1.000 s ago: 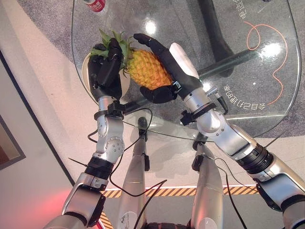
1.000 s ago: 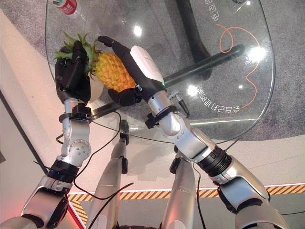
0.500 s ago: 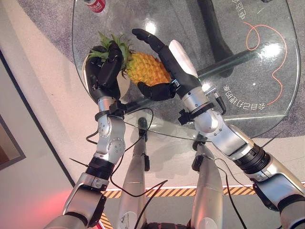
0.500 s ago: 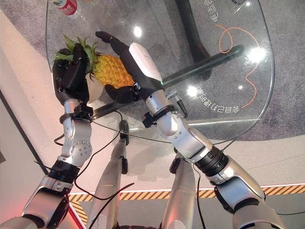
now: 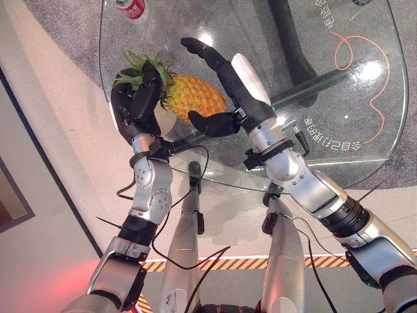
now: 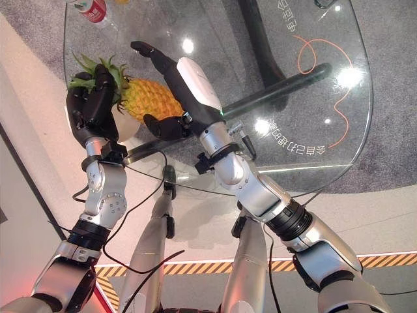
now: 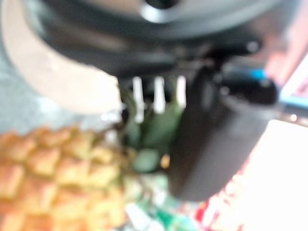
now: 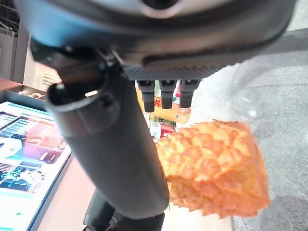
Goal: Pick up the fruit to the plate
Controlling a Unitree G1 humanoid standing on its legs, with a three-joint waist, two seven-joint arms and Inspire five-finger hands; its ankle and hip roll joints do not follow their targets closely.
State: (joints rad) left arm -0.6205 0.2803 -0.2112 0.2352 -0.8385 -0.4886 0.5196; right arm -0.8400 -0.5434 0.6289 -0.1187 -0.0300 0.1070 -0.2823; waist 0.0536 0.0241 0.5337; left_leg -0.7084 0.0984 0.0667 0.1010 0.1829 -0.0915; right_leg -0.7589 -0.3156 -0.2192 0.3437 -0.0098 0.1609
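Observation:
A yellow pineapple (image 5: pixel 193 98) lies on its side over the left part of the glass table (image 5: pixel 326 150), its green crown (image 5: pixel 138 67) pointing left. My left hand (image 5: pixel 133 104) is curled round the crown, which shows up close between its fingers (image 7: pixel 154 127). A cream plate (image 5: pixel 165 121) peeks out beneath that hand and the fruit's leafy end. My right hand (image 5: pixel 231 81) is open at the pineapple's right end, straight fingers stretched above the fruit and the thumb (image 8: pixel 110 149) below it. The fruit's body (image 8: pixel 216 168) sits just past that thumb.
A clear bottle with a red label (image 5: pixel 132 8) stands at the table's far left edge. A dark table leg (image 5: pixel 313 81) shows through the glass on the right, and an orange line is printed on it. The table's near edge runs close behind both wrists.
The pineapple has moved left with my left hand, further over the plate. My right hand's fingers are still straight, and the fruit has moved away from them.

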